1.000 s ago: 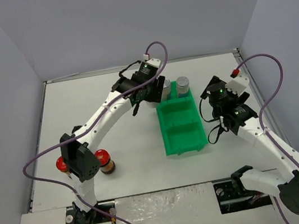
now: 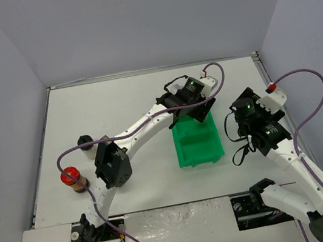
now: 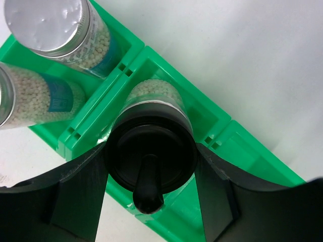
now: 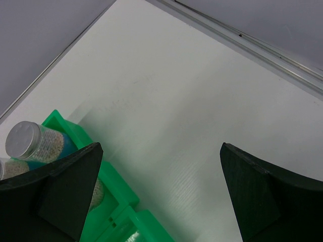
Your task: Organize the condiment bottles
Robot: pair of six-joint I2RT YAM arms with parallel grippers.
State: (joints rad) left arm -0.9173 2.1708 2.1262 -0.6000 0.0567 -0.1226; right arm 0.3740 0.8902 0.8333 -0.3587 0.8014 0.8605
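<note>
Black-lid jar gripped by L tool, lower end w/in green bin mid compartment walls; R tool spread, empty.

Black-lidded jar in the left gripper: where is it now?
Left wrist view: the black-lidded jar is in the green bin's middle compartment, next to two silver-lidded jars.

A black-lid jar of pale little balls stands in the middle box of the green bin, held by the left tool. Two silver-lid jars share the next box. A red-lid jar and a second black-lid jar sit far off on the table.
</note>
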